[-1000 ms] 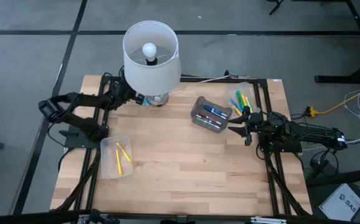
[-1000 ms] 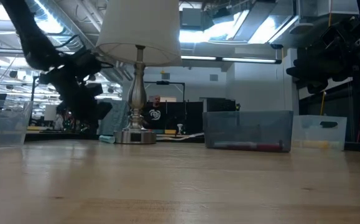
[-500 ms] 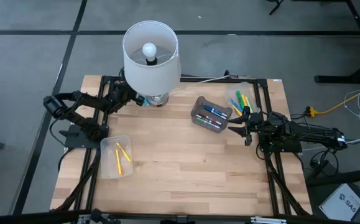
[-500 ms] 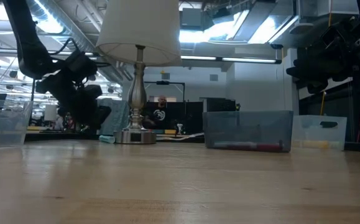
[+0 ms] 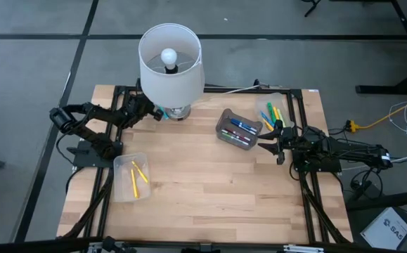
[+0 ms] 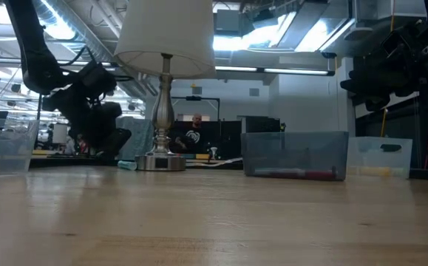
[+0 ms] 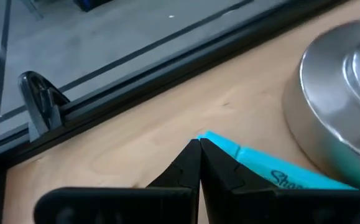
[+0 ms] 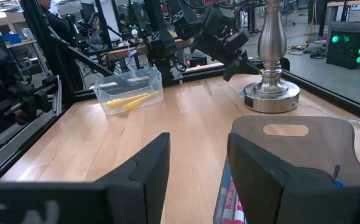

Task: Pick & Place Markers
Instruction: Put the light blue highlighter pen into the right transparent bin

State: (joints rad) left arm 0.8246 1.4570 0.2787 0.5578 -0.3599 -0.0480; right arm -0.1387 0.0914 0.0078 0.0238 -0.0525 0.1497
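The left gripper [image 7: 199, 149] is pinched tight right over a light-blue capped marker [image 7: 273, 171] lying against the silver round lamp base [image 7: 341, 99]. The right gripper [image 8: 198, 155] hangs parted above the grey marker bin [image 5: 238, 129]

A white-shaded lamp [image 5: 171, 62] stands at the wooden table's [image 5: 203, 197] far edge, with three clear bins [image 5: 238, 129] nearby and seemingly a person [image 6: 195, 133] beyond.
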